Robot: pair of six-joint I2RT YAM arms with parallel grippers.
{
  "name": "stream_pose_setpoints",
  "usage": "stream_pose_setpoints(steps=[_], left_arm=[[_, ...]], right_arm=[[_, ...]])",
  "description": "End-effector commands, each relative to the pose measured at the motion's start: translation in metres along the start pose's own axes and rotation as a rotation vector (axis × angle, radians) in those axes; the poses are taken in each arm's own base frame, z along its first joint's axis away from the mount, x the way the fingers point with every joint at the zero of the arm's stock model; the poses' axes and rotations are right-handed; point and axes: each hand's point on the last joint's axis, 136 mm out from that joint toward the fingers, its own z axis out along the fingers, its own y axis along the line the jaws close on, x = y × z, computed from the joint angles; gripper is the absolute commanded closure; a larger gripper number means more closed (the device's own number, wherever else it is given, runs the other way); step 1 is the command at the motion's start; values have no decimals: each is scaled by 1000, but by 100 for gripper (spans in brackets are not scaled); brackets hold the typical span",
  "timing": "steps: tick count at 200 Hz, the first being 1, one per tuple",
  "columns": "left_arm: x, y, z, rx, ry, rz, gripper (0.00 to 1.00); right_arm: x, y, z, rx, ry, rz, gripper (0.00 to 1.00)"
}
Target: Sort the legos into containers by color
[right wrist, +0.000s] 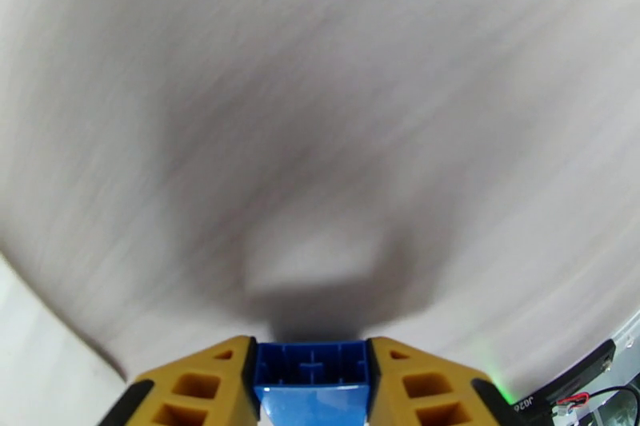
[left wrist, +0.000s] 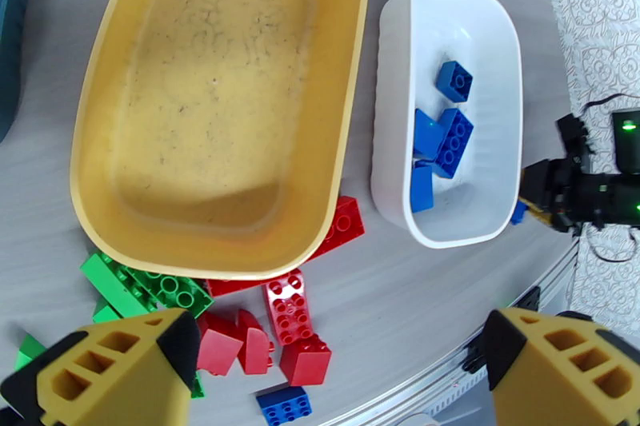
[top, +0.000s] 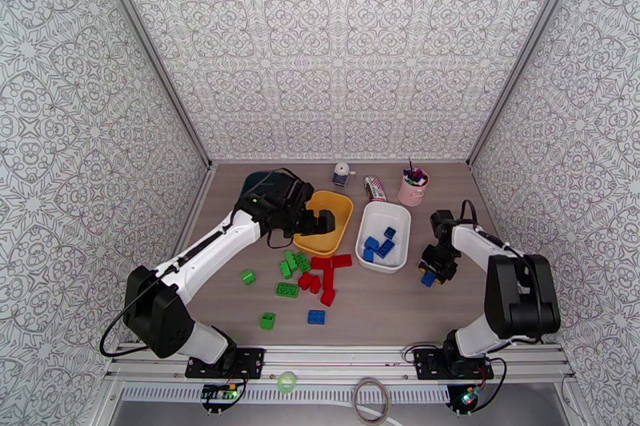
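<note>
My right gripper (right wrist: 312, 376) is clenched on a blue brick (right wrist: 310, 388), one yellow finger on each side, the brick's hollow underside toward the wrist camera. The table (right wrist: 320, 84) below it is blurred with a dark shadow under the brick (can't tell if it touches). From the top camera this gripper sits just right of the white tray (top: 364, 221), near that tray's front corner.

My left gripper (left wrist: 340, 348) is spread wide with nothing between the fingers. It is held above the table by the yellow tray (left wrist: 352, 60). Below the fingers, the red bricks (left wrist: 288, 312) are bunched at the yellow tray's near wall, and one long red piece is tucked partly under the rim. The green bricks (left wrist: 160, 288) lie just left of the reds, also against that wall. A loose blue brick (left wrist: 284, 404) lies just on the near side of the reds.

The white tray stands right beside the yellow one and holds four blue bricks (left wrist: 444, 136), three touching and one apart toward the far end. The teal tray (top: 254, 180) is at the far left, mostly behind my left arm. Stray green bricks (top: 267, 320) are scattered toward the left arm's base. The pink cup (top: 413, 188) stands behind the white tray.
</note>
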Motion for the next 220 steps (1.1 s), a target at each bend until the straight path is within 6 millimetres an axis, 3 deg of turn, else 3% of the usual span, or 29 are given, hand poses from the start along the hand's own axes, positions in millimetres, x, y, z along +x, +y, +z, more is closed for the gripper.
stream_pose_setpoints(steps=[1, 38, 81, 140, 163, 220], left_arm=[[7, 5, -1, -64, 27, 80, 1], [16, 8, -1, -114, 53, 134, 1], [31, 18, -2, -142, 85, 142, 1], [47, 51, -12, -149, 82, 29, 1], [46, 63, -20, -145, 58, -32, 1], [40, 94, -34, -72, -2, -251, 1]], right_arm=[[-5, 2, -30, -18, -55, 6, 68], [-14, 21, -74, -124, -124, 13, 70], [-8, 72, -110, -197, -174, -80, 70], [21, 141, -102, -162, -163, -246, 69], [27, 155, -96, -140, -160, -284, 66], [41, 172, -101, -91, -198, -382, 41]])
